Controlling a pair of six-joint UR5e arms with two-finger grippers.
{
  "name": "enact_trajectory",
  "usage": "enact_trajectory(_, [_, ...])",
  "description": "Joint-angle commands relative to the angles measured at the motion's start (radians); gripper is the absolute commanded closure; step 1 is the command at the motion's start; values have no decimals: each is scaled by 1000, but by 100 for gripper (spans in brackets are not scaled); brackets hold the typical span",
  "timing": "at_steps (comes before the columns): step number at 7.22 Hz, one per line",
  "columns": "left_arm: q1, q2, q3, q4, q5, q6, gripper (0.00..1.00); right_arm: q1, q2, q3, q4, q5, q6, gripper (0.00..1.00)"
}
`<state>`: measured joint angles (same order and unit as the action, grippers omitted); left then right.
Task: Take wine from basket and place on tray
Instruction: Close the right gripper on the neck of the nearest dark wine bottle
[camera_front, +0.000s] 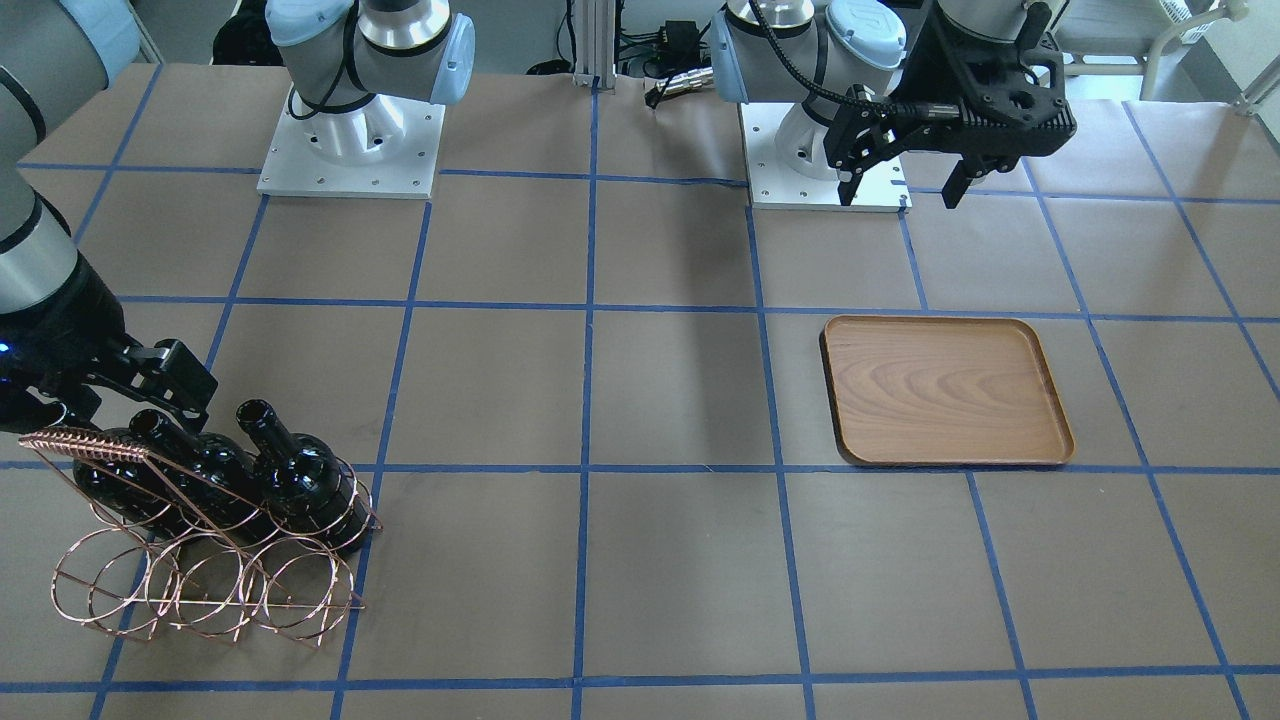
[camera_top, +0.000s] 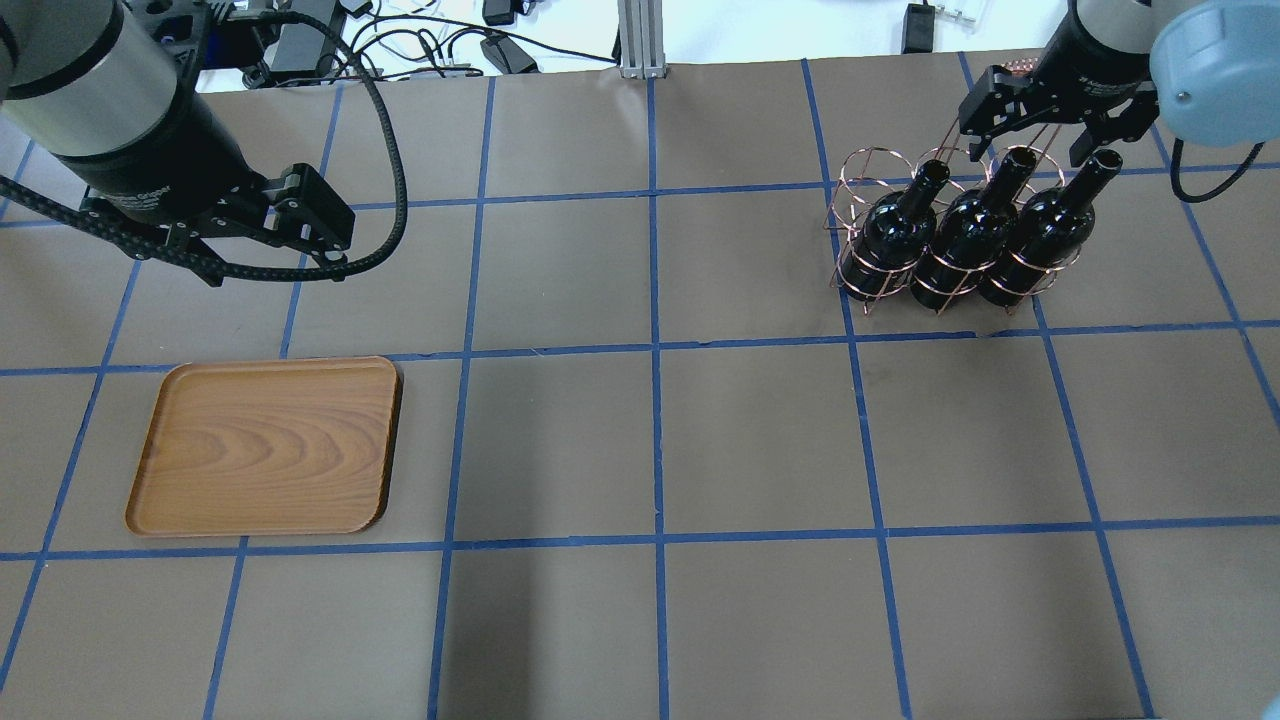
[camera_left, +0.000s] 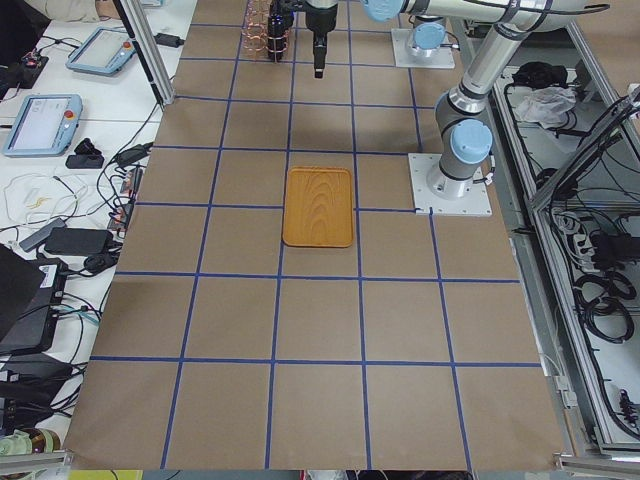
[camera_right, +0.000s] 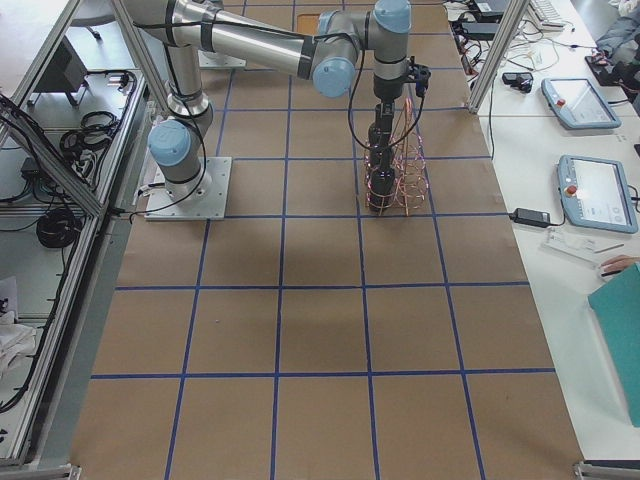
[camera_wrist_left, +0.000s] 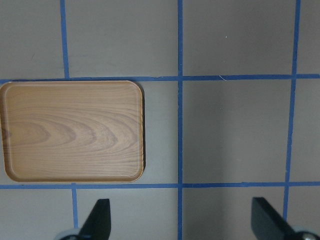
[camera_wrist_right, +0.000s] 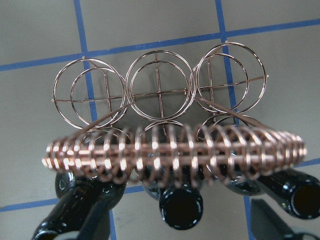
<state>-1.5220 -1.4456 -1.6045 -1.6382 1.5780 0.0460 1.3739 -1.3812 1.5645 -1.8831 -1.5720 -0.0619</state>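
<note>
Hovering over the far end of the bench (camera_top: 650, 440), the right hand (camera_top: 1030, 140) hangs just above the necks of the bottles, its fingers (camera_wrist_right: 95, 222) spread wide and gripping nothing. All three dark bottles sit side by side in the basket (camera_front: 200, 580), leaning in its wire rings with their necks poking up under the coiled handle bar (camera_wrist_right: 170, 150). From the right wrist view the middle bottle (camera_top: 965, 230) has its open mouth lined up between the two fingers, so I'd take that one as the wine about to be picked.

By my reading the job is at its first step: the reach for the grasp, with nothing lifted yet. The tray (camera_top: 265, 445) lies bare on the opposite side of the bench, well apart from the basket. The left hand (camera_front: 902, 188) waits in the air near it, also spread and empty.

The next move looks fiddly. The hand needs to drop past the handle bar without snagging it, close on the neck, and draw the bottle out along its lean so it doesn't drag the light wire basket or knock its neighbours. Glossy glass may slip, so a firm squeeze seems wise.
</note>
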Motion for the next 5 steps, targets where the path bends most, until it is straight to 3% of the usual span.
enact_trajectory(1, [0,1,0,1,-1,0,0,-1,10,2,-2,-2,10,0])
enact_trajectory(3, [0,-2,0,-2,0,12,0,-1,33,5,-7,12,22,1])
enact_trajectory(5, [0,-6,0,1,-3,12,0,-1,39,5,1,6,22,16])
